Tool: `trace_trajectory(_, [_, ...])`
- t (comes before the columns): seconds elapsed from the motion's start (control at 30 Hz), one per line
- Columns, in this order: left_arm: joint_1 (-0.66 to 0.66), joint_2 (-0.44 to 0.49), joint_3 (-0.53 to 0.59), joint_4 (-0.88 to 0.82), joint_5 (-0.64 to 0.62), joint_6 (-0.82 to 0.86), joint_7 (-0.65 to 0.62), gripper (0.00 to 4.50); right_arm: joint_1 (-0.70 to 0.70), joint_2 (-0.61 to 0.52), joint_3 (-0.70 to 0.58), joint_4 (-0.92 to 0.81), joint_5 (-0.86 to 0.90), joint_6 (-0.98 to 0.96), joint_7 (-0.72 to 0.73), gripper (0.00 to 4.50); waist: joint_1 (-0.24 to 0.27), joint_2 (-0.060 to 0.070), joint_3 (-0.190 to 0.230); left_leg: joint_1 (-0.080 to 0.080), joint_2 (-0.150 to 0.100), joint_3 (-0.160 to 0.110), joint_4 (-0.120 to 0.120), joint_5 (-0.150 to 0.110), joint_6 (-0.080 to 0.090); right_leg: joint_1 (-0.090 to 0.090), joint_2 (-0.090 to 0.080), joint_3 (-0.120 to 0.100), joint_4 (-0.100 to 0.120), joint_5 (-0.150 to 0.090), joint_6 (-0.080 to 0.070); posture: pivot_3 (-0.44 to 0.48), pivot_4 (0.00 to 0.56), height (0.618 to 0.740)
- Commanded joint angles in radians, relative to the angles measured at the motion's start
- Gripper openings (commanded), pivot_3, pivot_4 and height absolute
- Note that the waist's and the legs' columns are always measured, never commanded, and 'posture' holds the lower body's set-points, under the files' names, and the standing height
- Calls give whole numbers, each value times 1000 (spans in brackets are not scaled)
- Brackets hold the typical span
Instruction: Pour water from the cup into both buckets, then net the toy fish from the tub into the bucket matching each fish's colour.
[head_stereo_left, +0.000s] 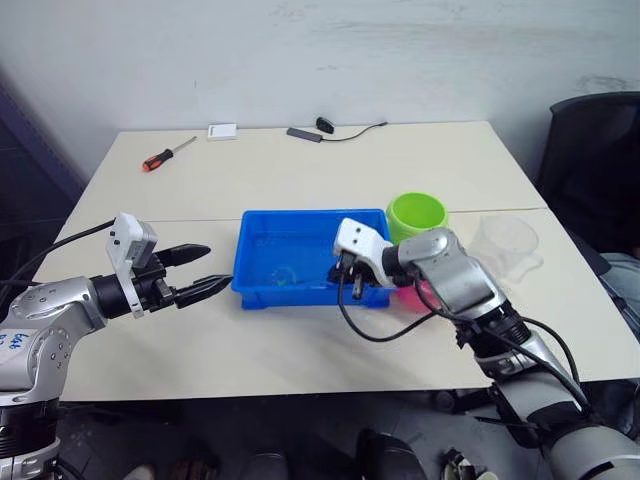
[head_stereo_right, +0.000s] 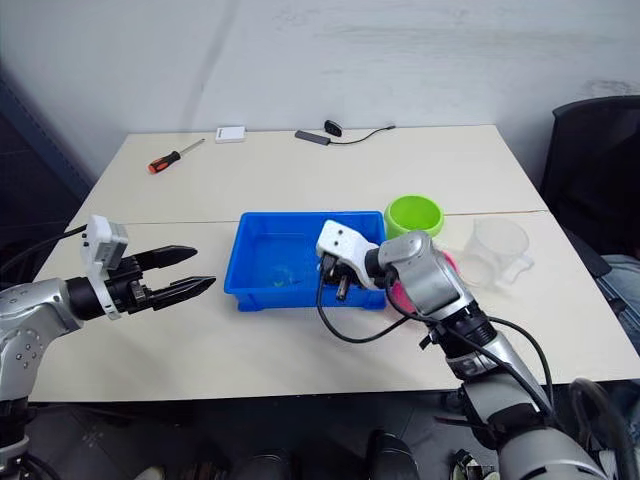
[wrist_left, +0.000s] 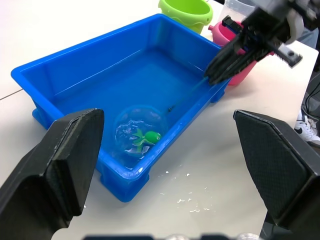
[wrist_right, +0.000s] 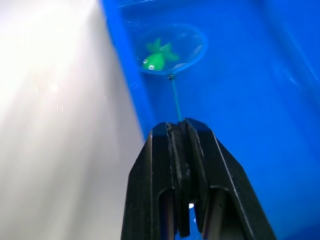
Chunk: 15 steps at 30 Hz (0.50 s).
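My right pincer (wrist_right: 182, 130) grips the net (wrist_right: 172, 47), scooping a green fish (wrist_right: 157, 57) in the tub (head_stereo_left: 262, 285). My left pincer (head_stereo_left: 195, 272) is wide open. The fish still needs its green bucket (head_stereo_left: 417, 214).

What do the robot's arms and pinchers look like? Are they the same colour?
Both arms are silvery grey metal with rounded joints. Each ends in a white box at the wrist and a gripper of two black, pointed fingers: the left gripper and the right gripper. Black cables loop along both arms. The left arm has small blue writing on its shell.
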Motion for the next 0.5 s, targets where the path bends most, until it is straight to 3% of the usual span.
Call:
trace_trajectory(0.03, [-25,3,18,4,-17,-25,-2,4482,-34,-2,-67,-24,61,77,-21,0,1,0,0,0,0,0,0,-1,2,0,0,0,0,0,0,0,150,740])
trace_trajectory(0.5, [-150,-47,-92,134,28,-146,-56,4482,-28,-49,-248,-104,203,203,-142,0,1,1,0,0,0,0,0,-1,3,0,0,0,1,0,0,0,150,740])
